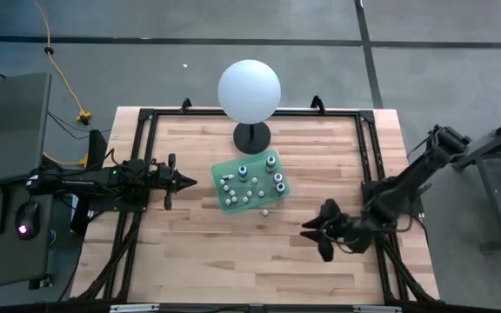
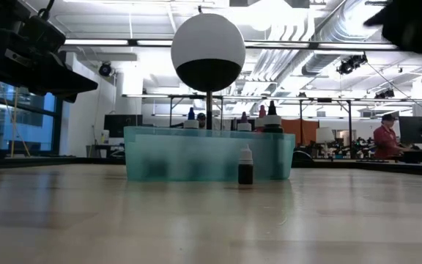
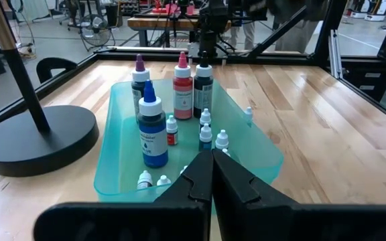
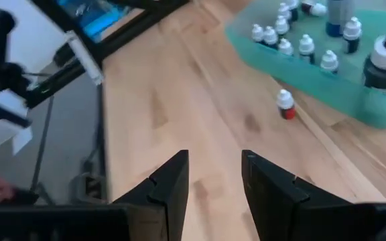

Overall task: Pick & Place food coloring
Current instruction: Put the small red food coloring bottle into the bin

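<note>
I see the food coloring bottles mostly gathered in a translucent green tray that sits on the wooden counter just near of the white sphere on its black stand. In the left wrist view the set is mixed: three taller bottles stand at the far end of the tray, a purple-capped one, a red one and a dark one, with a blue-filled bottle with a white cap closer in, and several tiny squat bottles with white caps scattered among them. One small bottle stands alone on the counter just outside the tray's near right corner; in the low view it is upright with a white cap and a dark body, in front of the tray wall, and in the right wrist view it shows a reddish base. My left tool hangs to the left of the tray, pointing at it, with its fingers pressed together, as the left wrist view shows. My right tool sits over the counter near and right of the tray, well apart from the lone bottle, its fingers spread with bare wood between them.
</note>
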`<state>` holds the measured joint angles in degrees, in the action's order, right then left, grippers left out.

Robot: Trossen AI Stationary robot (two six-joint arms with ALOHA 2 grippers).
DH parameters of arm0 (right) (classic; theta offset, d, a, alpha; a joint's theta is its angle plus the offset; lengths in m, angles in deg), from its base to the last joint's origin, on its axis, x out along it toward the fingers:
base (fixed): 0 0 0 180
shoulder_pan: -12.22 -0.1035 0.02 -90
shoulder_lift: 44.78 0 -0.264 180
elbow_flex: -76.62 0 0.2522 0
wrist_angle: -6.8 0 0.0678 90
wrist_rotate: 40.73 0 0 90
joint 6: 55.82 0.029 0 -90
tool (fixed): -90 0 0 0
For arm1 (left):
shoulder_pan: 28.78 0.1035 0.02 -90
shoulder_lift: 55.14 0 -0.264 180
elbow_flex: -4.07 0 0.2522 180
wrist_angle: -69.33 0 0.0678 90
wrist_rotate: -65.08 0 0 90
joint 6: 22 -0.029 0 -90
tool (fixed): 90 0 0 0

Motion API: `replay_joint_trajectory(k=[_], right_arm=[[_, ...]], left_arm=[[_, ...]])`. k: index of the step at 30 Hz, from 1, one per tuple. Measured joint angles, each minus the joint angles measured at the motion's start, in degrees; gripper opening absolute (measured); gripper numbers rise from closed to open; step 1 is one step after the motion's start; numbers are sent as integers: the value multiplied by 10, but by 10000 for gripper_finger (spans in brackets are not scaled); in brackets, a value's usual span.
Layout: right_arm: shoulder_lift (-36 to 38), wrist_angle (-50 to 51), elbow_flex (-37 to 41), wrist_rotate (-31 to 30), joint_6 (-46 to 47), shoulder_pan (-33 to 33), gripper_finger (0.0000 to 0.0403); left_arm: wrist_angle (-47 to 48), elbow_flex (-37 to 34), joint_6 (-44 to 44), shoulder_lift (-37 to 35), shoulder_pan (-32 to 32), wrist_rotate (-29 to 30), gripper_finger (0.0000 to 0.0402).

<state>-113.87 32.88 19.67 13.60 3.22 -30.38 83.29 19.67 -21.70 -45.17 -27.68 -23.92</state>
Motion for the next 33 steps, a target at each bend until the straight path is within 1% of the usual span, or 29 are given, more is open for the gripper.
replay_joint_trajectory(k=[3,5,7,9,14,17,20,23,26,29,33], right_arm=[[-37,-116,65,-32,-18,2,129],[-69,-200,97,-43,-47,10,129],[-106,-268,112,-40,-74,25,129],[-147,-304,115,-27,-98,42,129],[-237,-339,91,-10,-135,90,134],[-279,-353,75,-4,-155,117,144],[-311,-381,57,16,-181,143,160],[-336,-385,38,32,-194,162,174],[-351,-383,26,19,-205,174,183],[-355,-380,22,2,-206,184,186],[-355,-379,22,12,-206,196,186]], left_arm=[[0,0,0,0,0,0,0],[0,0,0,0,0,0,0],[0,0,0,0,0,0,0],[0,0,0,0,0,0,0],[0,0,0,0,0,0,0],[0,0,0,0,0,0,0],[0,0,0,0,0,0,0],[0,0,0,0,0,0,0],[0,0,0,0,0,0,0],[0,0,0,0,0,0,0],[0,0,0,0,0,0,0]])
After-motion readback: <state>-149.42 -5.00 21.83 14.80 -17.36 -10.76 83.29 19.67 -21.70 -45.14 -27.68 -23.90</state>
